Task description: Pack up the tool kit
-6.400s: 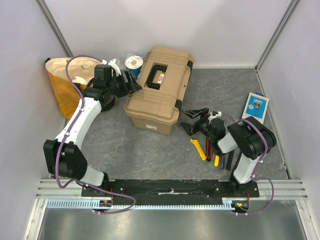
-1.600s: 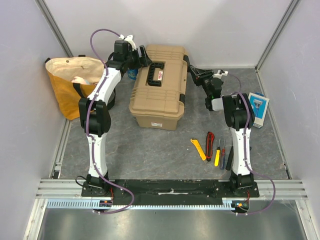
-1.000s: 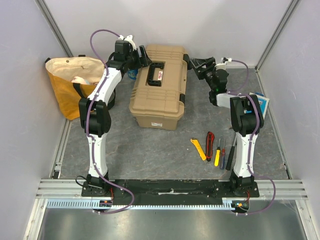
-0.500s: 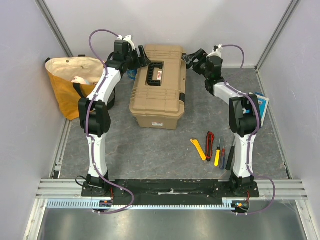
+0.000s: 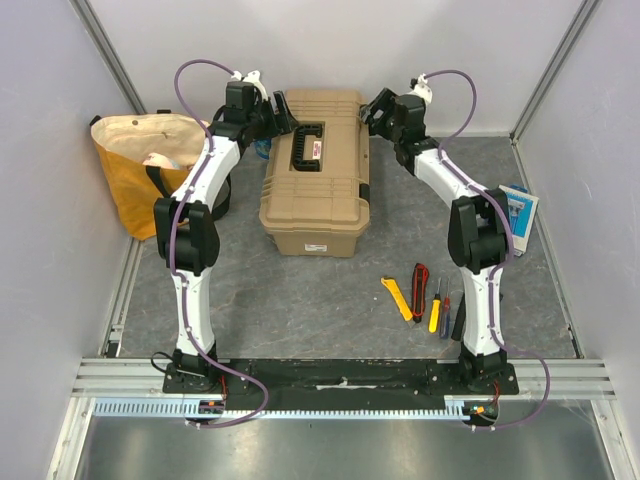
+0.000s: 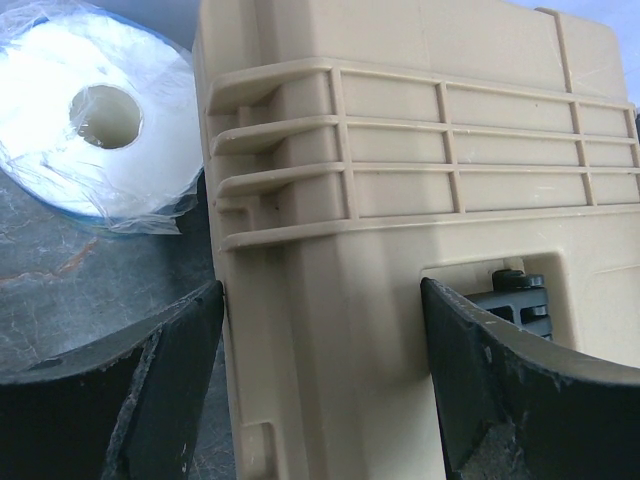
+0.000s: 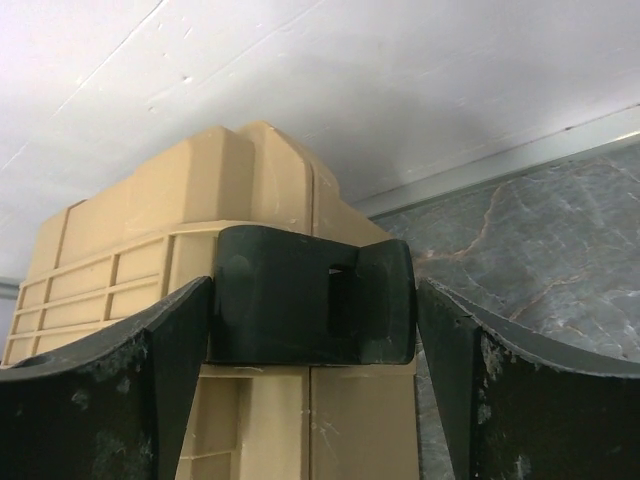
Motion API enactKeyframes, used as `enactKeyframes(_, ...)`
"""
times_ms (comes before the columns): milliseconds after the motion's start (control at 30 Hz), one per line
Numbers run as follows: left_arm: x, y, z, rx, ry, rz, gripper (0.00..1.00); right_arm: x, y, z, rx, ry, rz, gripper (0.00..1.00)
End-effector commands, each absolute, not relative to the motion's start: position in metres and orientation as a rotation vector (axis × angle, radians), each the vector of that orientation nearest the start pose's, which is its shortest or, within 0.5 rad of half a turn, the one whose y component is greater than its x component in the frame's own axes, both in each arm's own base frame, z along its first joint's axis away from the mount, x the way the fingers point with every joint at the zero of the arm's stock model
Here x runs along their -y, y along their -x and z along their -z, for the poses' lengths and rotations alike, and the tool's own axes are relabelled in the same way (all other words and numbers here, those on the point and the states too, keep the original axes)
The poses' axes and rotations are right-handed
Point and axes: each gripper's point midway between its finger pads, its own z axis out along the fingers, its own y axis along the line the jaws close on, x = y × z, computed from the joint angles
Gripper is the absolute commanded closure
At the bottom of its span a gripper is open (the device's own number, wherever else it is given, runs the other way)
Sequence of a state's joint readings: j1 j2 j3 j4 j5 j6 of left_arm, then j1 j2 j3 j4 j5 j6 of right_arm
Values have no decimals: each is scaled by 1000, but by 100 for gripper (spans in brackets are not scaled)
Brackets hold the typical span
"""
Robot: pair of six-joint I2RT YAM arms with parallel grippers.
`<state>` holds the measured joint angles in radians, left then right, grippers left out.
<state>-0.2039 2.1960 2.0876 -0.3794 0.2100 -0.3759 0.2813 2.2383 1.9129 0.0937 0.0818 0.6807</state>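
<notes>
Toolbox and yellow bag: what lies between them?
The left arm and a wrapped white roll beside the toolbox; seen in top and left wrist views.

Obstacles we list:
- the toolbox (image 5: 315,185), shut, at the back of the worktop (image 5: 300,290)
- a yellow bag (image 5: 125,190) against the left wall
- a wrapped white roll (image 6: 100,120) just beside the toolbox's far-left corner, narrowing that gap
- a row of hand tools (image 5: 434,312) at near right
- a packet (image 5: 522,212) by the right wall

Free room we list: bare worktop in front of the toolbox, and between toolbox and packet.
</notes>
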Motion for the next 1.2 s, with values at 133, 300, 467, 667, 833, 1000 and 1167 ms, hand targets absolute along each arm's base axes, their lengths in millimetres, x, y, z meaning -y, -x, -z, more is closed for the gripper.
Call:
enactKeyframes(133,168,-560,-142,-2359,31,475,16,-137,-623,-172,-1912,-571,-391,12)
enactKeyframes(300,164,-559,-141,-2371,49,472,16,-108,-614,-173,-1892,-636,-402,9)
enactKeyframes(467,165,-563,-165,-2324,29,495,16,-105,-606,-189,-1882,-619,-459,8)
enactKeyframes(667,165,-570,-238,-2171,-9,507,7,-117,-574,-207,-1921,-571,-638,7)
enactKeyframes(833,160,-564,-289,-2069,-12,494,6,-139,-530,-206,-1964,-527,-836,6)
enactKeyframes(1000,156,-531,-298,-2091,6,520,6,-164,-479,-221,-1939,-445,-1075,5)
enactKeyframes(1167,162,-465,-268,-2214,27,637,8,-173,-436,-235,-1894,-347,-1185,5)
